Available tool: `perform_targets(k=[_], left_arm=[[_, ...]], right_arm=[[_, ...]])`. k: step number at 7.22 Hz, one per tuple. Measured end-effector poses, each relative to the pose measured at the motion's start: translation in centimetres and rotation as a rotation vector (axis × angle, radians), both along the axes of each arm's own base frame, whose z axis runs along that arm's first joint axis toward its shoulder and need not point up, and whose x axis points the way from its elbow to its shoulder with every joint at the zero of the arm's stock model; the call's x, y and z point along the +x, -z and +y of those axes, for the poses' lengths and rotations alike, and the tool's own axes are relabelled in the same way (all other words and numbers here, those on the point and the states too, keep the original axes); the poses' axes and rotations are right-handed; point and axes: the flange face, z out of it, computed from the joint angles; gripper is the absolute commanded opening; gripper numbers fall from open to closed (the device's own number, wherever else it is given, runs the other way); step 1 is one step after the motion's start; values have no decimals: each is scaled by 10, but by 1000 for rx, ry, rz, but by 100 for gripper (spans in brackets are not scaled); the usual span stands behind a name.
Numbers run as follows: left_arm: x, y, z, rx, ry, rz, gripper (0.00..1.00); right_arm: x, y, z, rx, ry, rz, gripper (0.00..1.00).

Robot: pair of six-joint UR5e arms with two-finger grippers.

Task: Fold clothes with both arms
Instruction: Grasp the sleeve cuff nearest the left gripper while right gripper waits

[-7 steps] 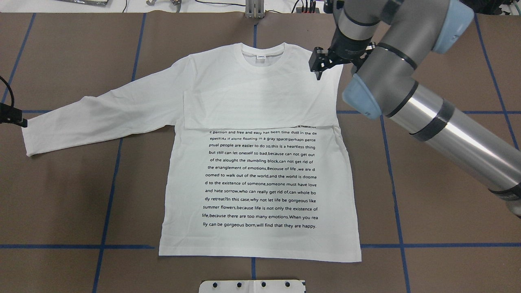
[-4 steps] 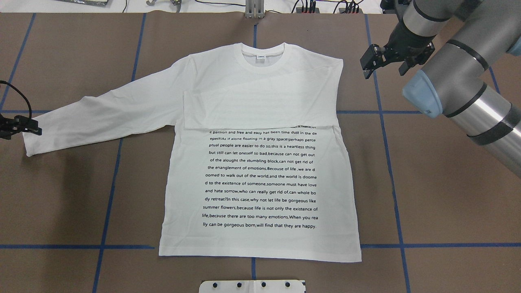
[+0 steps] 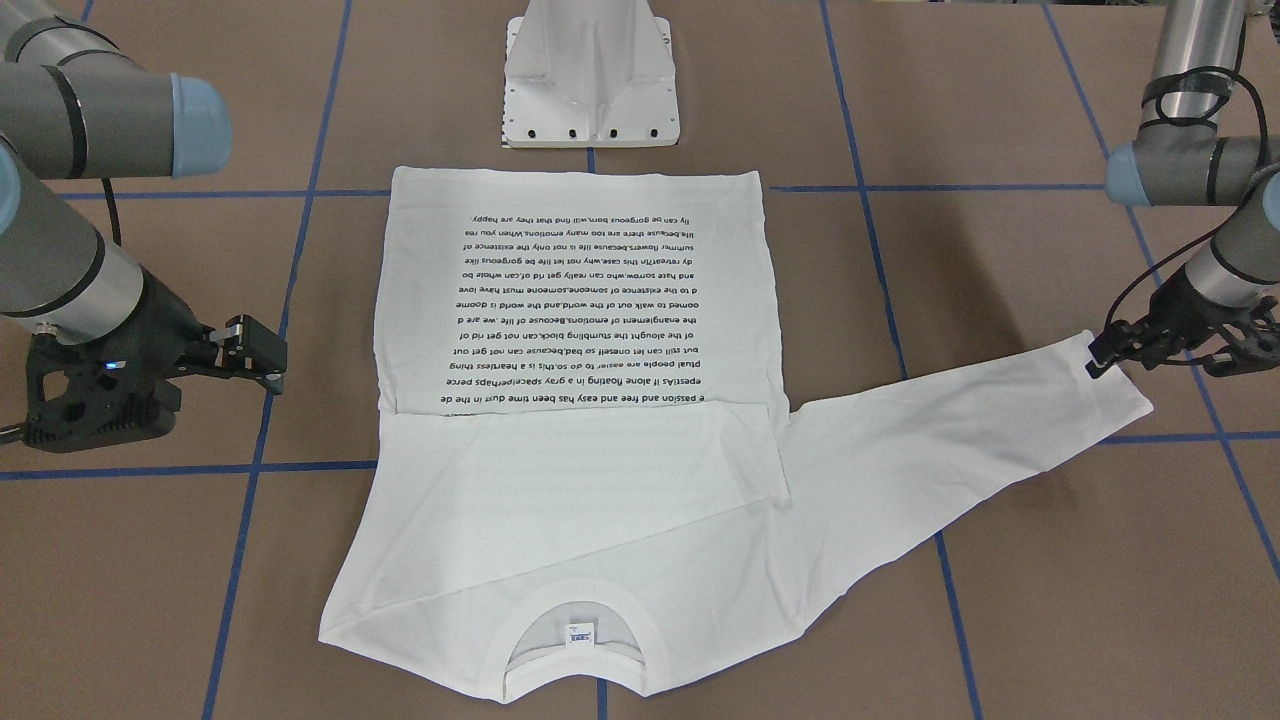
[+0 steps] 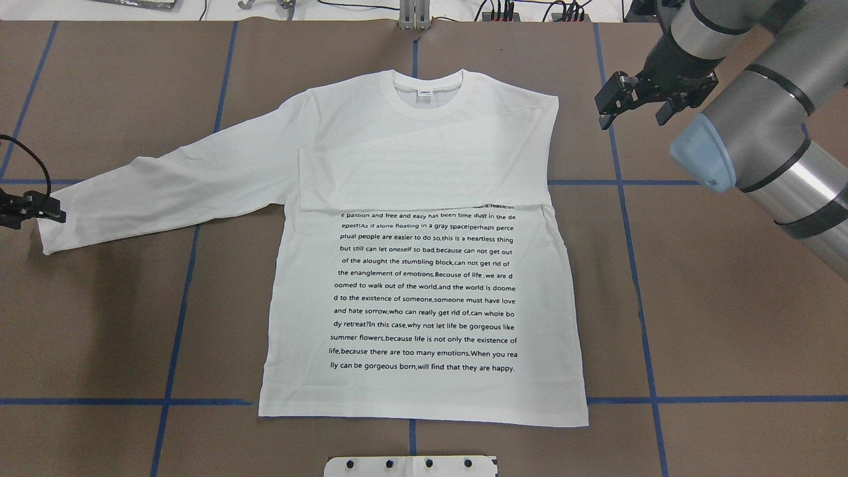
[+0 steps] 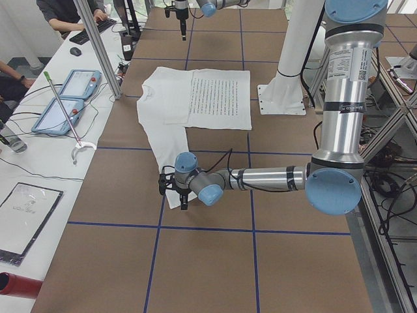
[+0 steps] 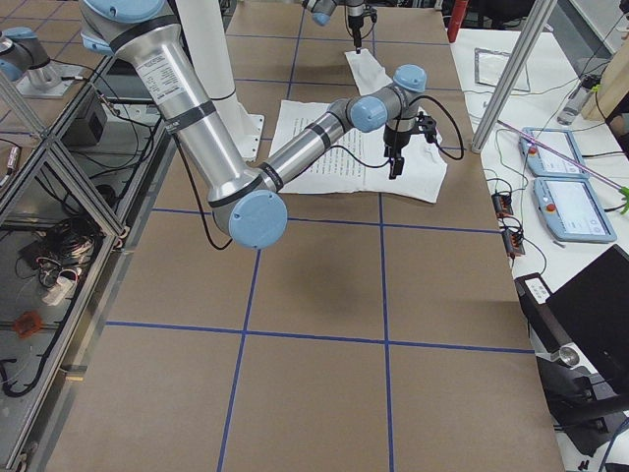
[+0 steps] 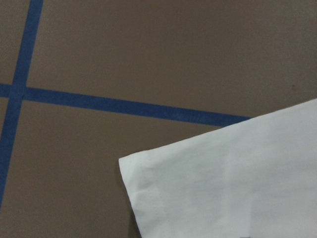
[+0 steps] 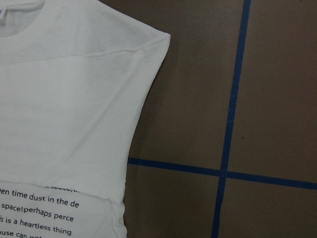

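At 9 o'clock on your overhead view, the left gripper (image 4: 56, 213) sits low at the very end of the T-shirt's (image 4: 424, 391) left sleeve (image 4: 165, 182). Its black tip touches the cuff (image 4: 50, 235). The fingers are open, not clamped on the cloth; the left wrist camera shows just the cuff corner and a blue tape line (image 7: 124, 106).

The T-shirt lies flat in the middle of the brown table (image 4: 99, 318), with its collar (image 4: 464, 86) and tag (image 4: 424, 95) toward 12 o'clock and its hem toward 6. The left sleeve runs out straight toward 9 o'clock. The right sleeve (image 4: 424, 179) is folded across the chest and covers the top line of the printed text (image 4: 424, 291).

Just beyond the hem at 6 o'clock is the white pedestal (image 4: 411, 466). Cables and plugs (image 4: 503, 10) line the far edge at 12.

At about 1 o'clock the right gripper (image 4: 633, 123) hangs over bare table, near the shirt's right shoulder but apart from it. Its fingers are spread wide and hold nothing. The right arm (image 4: 762, 152) slants across the 3 o'clock side, off the cloth.

Beside the table's far edge, a white bench carries two tablets (image 5: 78, 83), and a person (image 5: 65, 10) sits there.
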Motion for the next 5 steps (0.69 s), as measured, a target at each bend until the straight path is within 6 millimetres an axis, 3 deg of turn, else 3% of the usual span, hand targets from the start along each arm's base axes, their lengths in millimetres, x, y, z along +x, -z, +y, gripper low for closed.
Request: perform_targets(k=[5], left_arm=[[-1, -4, 2, -8, 0, -6, 70]], right_arm=[[1, -1, 0, -4, 1, -5, 100]])
